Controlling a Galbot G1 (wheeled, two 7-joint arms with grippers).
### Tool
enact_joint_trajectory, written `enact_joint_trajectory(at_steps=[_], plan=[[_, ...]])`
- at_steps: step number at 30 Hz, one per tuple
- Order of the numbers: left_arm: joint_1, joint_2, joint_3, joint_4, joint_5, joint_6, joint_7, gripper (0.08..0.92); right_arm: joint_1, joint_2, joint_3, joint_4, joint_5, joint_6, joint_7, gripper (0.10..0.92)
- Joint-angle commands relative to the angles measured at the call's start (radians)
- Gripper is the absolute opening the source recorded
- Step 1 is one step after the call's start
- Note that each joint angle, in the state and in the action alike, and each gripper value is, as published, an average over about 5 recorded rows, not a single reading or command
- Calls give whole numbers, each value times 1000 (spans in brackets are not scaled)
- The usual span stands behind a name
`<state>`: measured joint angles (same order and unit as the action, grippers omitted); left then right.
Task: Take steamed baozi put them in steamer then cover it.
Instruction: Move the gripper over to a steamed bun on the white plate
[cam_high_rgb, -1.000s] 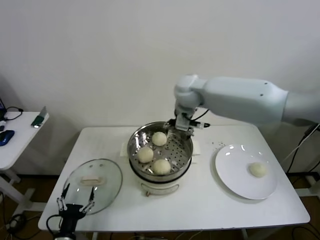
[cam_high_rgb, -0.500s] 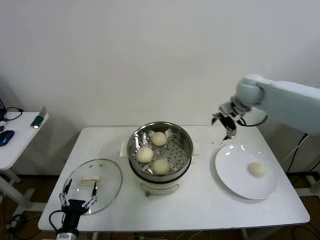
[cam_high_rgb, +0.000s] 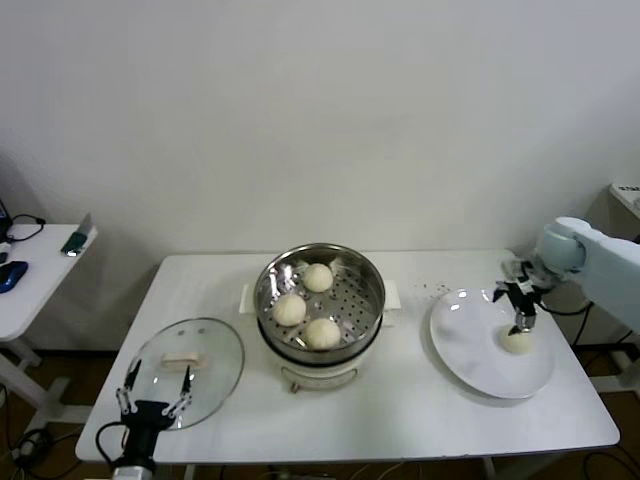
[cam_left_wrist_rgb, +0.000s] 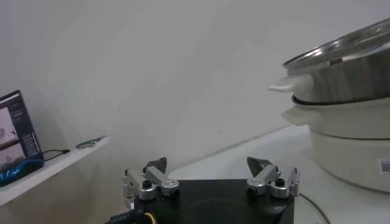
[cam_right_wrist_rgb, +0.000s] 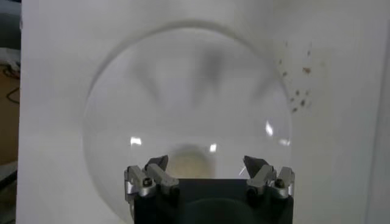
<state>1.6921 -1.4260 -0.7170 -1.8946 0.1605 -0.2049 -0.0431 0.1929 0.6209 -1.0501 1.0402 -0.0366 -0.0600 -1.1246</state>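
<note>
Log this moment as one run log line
baozi in steamer: three | last baozi: on plate | right gripper: open, above it | left gripper: open, by cover | steamer: uncovered

White table (cam_high_rgb: 400, 420) carries: steamer (cam_high_rgb: 321, 305) on its white pot base at centre, glass cover (cam_high_rgb: 188, 369) lying flat near the front-left corner, white plate (cam_high_rgb: 470, 350) on the right side. Dark crumbs (cam_high_rgb: 437, 290) are scattered on the tabletop between steamer and plate, toward the back edge.
</note>
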Motion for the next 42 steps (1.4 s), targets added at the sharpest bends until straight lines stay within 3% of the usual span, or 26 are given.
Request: enact_joint_trajectory(at_steps=[1, 26, 36, 42], plan=[[-6, -6, 3, 4, 22, 8, 0, 823, -197, 19, 205, -179, -167, 62, -16, 823], [-14, -6, 0, 4, 8, 30, -2, 823, -194, 146, 202, -268, -192, 72, -22, 821], [-8, -5, -4, 3, 2, 28, -2, 823, -180, 151, 205, -273, -187, 77, -20, 689], [-7, -8, 1, -9, 1, 30, -1, 823, -90, 135, 132, -229, -83, 50, -17, 671]])
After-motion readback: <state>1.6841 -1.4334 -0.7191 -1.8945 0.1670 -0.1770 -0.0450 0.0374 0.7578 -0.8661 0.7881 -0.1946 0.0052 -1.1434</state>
